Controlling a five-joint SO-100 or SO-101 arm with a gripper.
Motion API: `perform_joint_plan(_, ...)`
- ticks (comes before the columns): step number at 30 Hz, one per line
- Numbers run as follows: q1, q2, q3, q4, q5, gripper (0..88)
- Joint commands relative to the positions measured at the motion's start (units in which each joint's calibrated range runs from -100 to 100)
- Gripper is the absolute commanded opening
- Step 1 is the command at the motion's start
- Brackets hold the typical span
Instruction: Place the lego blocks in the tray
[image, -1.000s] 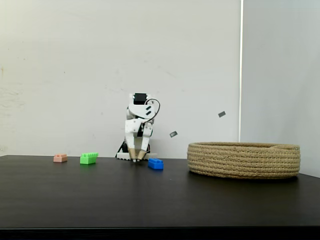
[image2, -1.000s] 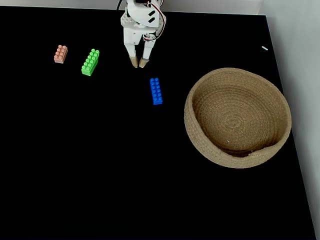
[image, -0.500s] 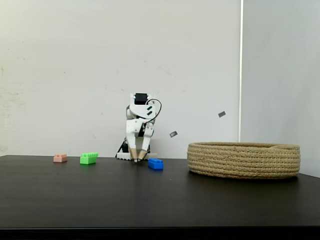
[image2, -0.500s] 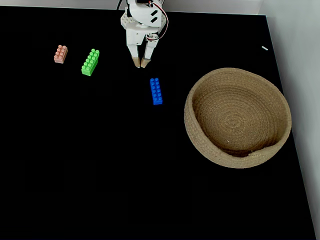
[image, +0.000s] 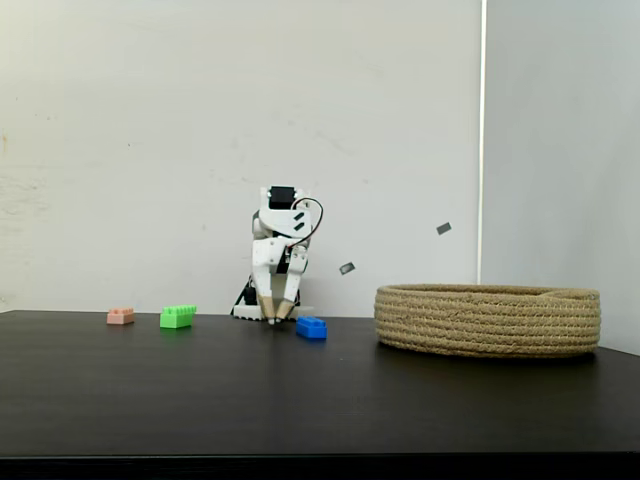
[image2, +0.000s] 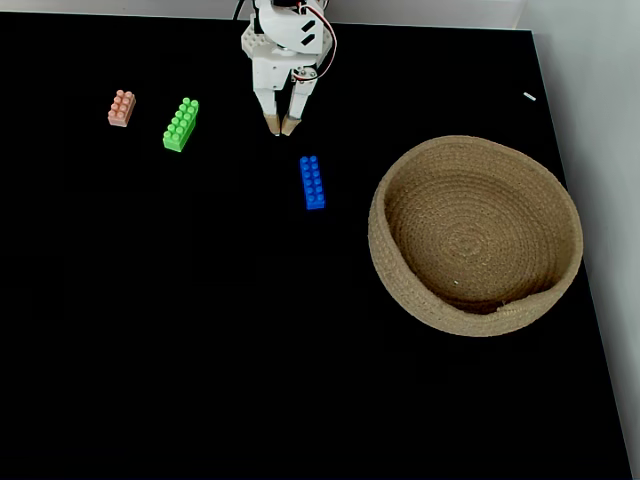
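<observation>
Right now I am seeing the pincer (image2: 280, 127) pointing down with its fingers closed, gripping nothing, just behind the blue brick (image2: 312, 182). The green brick (image2: 181, 124) and pink brick (image2: 121, 107) are lying to its left in the top-down view; the basket (image2: 560, 215) is sitting at the counter's (image2: 200, 330) right.

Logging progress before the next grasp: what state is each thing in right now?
gripper: closed, empty, tips low near the table
blue brick: flat on table, outside basket
green brick: on table, untouched
pink brick: on table, untouched
basket: upright, empty
</observation>
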Motion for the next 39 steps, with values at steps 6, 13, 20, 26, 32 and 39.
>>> perform_joint_plan(6,-0.3,-0.4,0.8,0.3,0.5,0.1)
perform_joint_plan(13,-0.3,-0.4,0.8,0.3,0.6,0.1)
perform_joint_plan(20,-0.4,-0.4,0.8,0.3,0.9,0.2)
perform_joint_plan(26,-0.6,-0.4,0.8,0.1,0.4,0.1)
perform_joint_plan(32,1.0,2.1,-3.9,-6.3,-4.0,9.0)
perform_joint_plan(39,7.3,13.5,-19.1,-10.6,0.7,15.7)
